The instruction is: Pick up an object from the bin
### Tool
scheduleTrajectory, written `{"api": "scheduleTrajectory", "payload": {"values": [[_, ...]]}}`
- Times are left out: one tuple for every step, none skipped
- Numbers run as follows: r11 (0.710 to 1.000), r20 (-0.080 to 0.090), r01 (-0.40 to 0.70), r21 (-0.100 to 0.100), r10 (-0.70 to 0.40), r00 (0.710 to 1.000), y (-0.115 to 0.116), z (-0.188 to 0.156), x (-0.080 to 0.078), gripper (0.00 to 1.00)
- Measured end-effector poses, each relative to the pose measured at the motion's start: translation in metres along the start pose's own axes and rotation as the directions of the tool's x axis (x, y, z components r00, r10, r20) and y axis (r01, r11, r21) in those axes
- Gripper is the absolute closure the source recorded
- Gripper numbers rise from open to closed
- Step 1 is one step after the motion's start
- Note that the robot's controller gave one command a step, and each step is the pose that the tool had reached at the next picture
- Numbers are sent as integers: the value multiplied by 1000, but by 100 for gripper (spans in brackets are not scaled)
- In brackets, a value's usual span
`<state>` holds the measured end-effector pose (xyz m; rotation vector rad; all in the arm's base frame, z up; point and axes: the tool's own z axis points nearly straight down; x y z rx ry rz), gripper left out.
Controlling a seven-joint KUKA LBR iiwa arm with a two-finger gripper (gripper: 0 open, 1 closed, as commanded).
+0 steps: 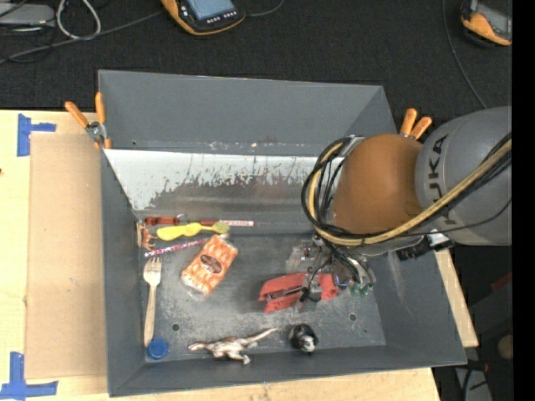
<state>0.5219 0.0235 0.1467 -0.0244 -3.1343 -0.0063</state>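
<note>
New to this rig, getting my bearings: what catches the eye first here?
The arm's gripper hangs low at the right of the grey metal bin, beside a red toy vehicle. Left of it lies an orange patterned packet, and a pale plastic dinosaur sits along the near wall.

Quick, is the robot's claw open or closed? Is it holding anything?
Gripper: cannot be told; it is down at the right end of the red plastic toy vehicle.

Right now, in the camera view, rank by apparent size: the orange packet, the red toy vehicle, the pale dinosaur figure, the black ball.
1. red toy vehicle and orange packet: look alike, unranked; the hand covers part of the vehicle.
2. pale dinosaur figure: long but thin.
3. black ball: smallest.
</note>
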Motion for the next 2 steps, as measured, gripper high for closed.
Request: {"api": "scheduleTrajectory", "payload": {"values": [[1000, -10, 11, 0, -11, 1000, 0, -6, 10, 100], [1000, 3, 8, 0, -8, 1000, -4, -91, -6, 100]]}}
